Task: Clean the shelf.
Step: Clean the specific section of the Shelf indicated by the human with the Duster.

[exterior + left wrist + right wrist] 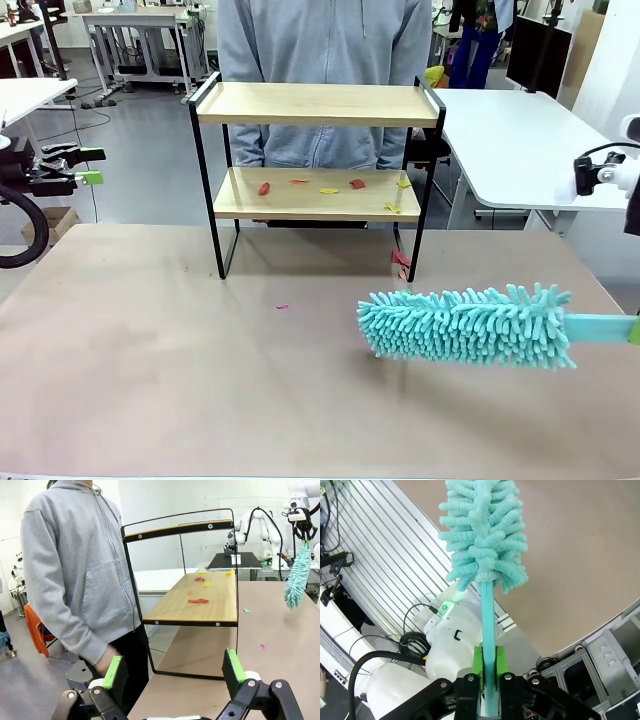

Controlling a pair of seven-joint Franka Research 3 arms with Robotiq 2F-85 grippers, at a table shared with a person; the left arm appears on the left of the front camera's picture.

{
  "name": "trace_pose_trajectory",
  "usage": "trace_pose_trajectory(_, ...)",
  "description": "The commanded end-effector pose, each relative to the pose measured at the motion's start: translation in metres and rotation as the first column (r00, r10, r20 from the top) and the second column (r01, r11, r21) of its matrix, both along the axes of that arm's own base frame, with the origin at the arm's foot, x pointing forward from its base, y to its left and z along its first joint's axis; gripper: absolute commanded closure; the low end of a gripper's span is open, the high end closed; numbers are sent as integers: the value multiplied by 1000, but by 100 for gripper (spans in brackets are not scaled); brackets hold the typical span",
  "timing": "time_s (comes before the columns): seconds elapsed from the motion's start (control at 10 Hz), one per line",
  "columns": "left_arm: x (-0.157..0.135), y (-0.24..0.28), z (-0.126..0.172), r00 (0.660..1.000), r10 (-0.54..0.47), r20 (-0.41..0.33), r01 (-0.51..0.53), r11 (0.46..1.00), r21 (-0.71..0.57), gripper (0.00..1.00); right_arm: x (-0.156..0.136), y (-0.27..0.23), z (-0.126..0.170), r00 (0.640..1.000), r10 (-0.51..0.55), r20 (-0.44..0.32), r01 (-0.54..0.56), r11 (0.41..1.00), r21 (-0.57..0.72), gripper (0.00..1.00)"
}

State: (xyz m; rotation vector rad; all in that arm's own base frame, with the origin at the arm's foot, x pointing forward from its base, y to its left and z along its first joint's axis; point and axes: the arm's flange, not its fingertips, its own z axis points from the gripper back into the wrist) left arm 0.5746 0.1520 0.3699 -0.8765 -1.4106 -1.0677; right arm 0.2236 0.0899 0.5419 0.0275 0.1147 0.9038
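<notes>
The shelf (318, 104) stands at the table's far middle, its top board bare. Small red and yellow scraps (327, 187) lie on its lower board. A teal fluffy duster (465, 325) hovers low over the table at the right, lying sideways in front of the shelf's right leg. My right gripper (488, 662) is shut on the duster's handle (487, 625). My left gripper (173, 670) is open and holds nothing, off the table's left edge (75, 170), facing the shelf (210, 607) end-on.
A person in a grey hoodie (320, 40) stands right behind the shelf. Red scraps (401, 260) lie by the shelf's right front leg, and a pink one (281, 306) on the brown table top. A white table (520, 140) stands at the back right.
</notes>
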Motion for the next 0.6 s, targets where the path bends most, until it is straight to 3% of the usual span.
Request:
trace_pose_trajectory(0.0,-2,0,4,1000,0,3,0,1000,6,0,-1,1,4,1000,-5,3,5,1000,-13,87)
trace_pose_trajectory(0.5,-2,0,4,1000,0,3,0,1000,6,0,-1,1,4,1000,-5,3,5,1000,-13,87)
